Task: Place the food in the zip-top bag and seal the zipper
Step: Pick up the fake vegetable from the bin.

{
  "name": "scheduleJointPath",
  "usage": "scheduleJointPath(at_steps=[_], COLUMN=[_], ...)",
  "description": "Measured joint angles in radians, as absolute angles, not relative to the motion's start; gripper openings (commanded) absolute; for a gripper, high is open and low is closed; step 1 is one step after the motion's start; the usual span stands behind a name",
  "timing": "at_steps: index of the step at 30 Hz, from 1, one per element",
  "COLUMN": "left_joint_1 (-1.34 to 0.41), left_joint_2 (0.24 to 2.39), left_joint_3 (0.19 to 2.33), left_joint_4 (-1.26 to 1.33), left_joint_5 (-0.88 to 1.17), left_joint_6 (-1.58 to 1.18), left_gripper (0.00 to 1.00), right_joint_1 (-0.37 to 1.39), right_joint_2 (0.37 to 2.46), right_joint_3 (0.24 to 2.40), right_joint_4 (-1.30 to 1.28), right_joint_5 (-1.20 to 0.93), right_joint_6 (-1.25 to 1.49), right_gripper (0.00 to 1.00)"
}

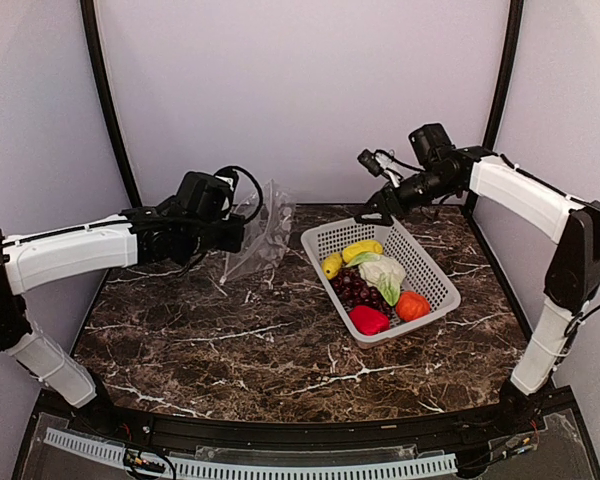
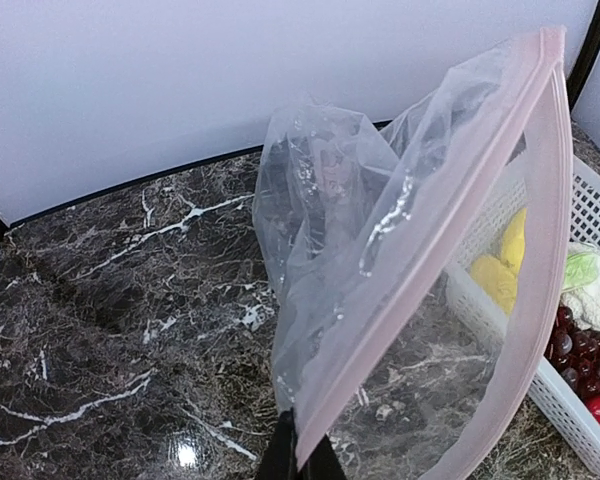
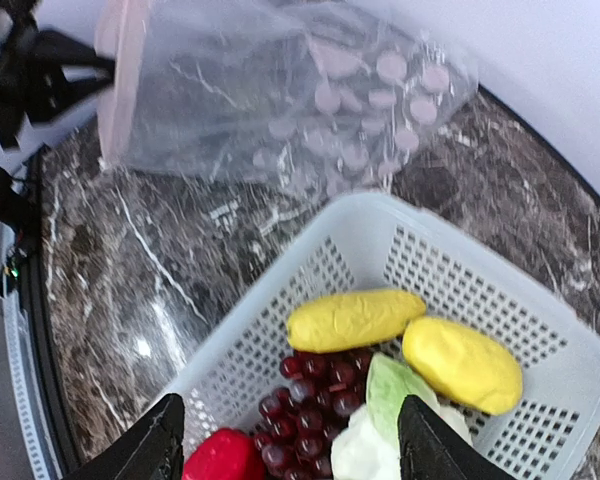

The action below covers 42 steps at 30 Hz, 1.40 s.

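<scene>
Task at an early stage: nothing was in the zip-top bag (image 1: 260, 232) yet, and all 6 food pcs sat in the white basket (image 1: 426, 262) on the right half of the bench (image 1: 230, 340). That meant two yellow pieces (image 1: 360, 248), cauliflower (image 1: 382, 272), grape bunch (image 1: 355, 290), red pepper (image 1: 368, 320) and tomato (image 1: 412, 305). The left end effector (image 2: 300, 458) was clamped on the bag partway along one lip of the zipper (image 2: 445, 215), holding it up left of the basket w/ the mouth gaping toward the basket. The two pink lips were well apart, so it was unsealed. Whether the bag's low end touched the bench couldn't be told. The right end effector (image 3: 290, 420) hung above the basket's far end, fingers apart and empty. Left to do, judged: move every pc across, then press the zipper closed along its full length. Materials: the bag was thin clear film, floppy and crumpled, printed w/ whitish round dots. The zipper was a pinkish strip that looked stiffer than the film. The basket was rigid perforated plastic, rectangular w/ flared walls. The food looked toy-like. The yellow pcs were smooth, matte and oblong. The grapes were a dark, glossy, bumpy cluster. The cauliflower was knobbly white w/ green leaves. The pepper and tomato were smooth and rounded. The bench was dark marble-look w/ white veins and glossy.
</scene>
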<state>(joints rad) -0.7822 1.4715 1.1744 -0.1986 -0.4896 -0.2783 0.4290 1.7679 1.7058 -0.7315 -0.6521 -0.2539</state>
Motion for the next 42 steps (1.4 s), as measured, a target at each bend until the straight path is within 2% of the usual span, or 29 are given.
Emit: scheduleJointPath(at_steps=[3, 7, 10, 19, 21, 24, 31, 38, 42], left_joint_1=[-0.777, -0.777, -0.777, -0.776, -0.776, -0.774, -0.773, -0.773, -0.773], left_joint_2=[1.509, 1.497, 1.462, 1.343, 1.341, 1.374, 1.476, 1.501, 1.502], left_joint_3=[1.245, 1.316, 1.349, 1.393, 1.394, 1.399, 1.351, 1.289, 1.285], left_joint_4=[-0.244, -0.307, -0.386, -0.624, -0.653, -0.679, -0.574, -0.424, -0.369], left_joint_5=[-0.478, -0.481, -0.503, -0.635, -0.642, -0.611, -0.399, -0.250, -0.215], left_joint_6=[-0.243, -0.195, -0.159, -0.152, -0.186, -0.250, -0.350, -0.427, -0.450], left_gripper=[0.01, 0.01, 0.01, 0.01, 0.01, 0.01, 0.01, 0.01, 0.01], right_joint_1=[0.434, 0.439, 0.439, 0.484, 0.497, 0.511, 0.554, 0.572, 0.575], right_joint_2=[1.739, 1.734, 1.734, 1.725, 1.725, 1.726, 1.776, 1.866, 1.874], right_joint_3=[1.591, 1.474, 1.423, 1.323, 1.320, 1.320, 1.323, 1.371, 1.376], right_joint_4=[-0.760, -0.772, -0.770, -0.693, -0.679, -0.648, -0.614, -0.567, -0.555], right_joint_5=[-0.554, -0.416, -0.328, -0.146, -0.112, -0.077, -0.028, 0.134, 0.191], right_joint_6=[-0.337, -0.422, -0.465, -0.501, -0.495, -0.479, -0.454, -0.411, -0.395], right_gripper=[0.66, 0.56, 0.56, 0.67, 0.72, 0.78, 0.84, 0.71, 0.55])
